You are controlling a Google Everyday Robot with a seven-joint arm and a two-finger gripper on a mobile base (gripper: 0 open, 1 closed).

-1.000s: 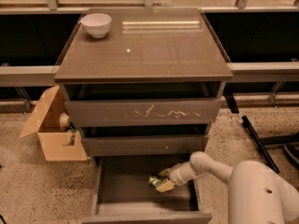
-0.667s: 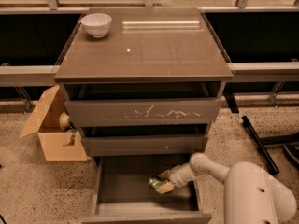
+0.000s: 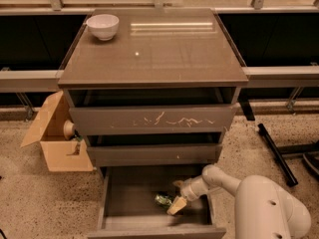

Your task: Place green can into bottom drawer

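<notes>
Gripper (image 3: pixel 178 204) perhaps touching green can (image 3: pixel 163 199) inside grey-floored bottom drawer (image 3: pixel 130 197).

Robot body is all white, glossy plastic. Big rounded shell (image 3: pixel 271 210) at bottom right, smooth, with two small dark dots on its face; screws or holes, can't tell. Arm (image 3: pixel 227 179) is a white tube, thinner than the shell, with a ball-shaped elbow (image 3: pixel 212 173). Wrist (image 3: pixel 193 188) is a short light-grey cylinder, slightly darker than the arm. Pincer (image 3: pixel 176 205) is pale tan-cream, wedge-like, and sits inside the open bottom drawer (image 3: pixel 124 203), right of middle.
</notes>
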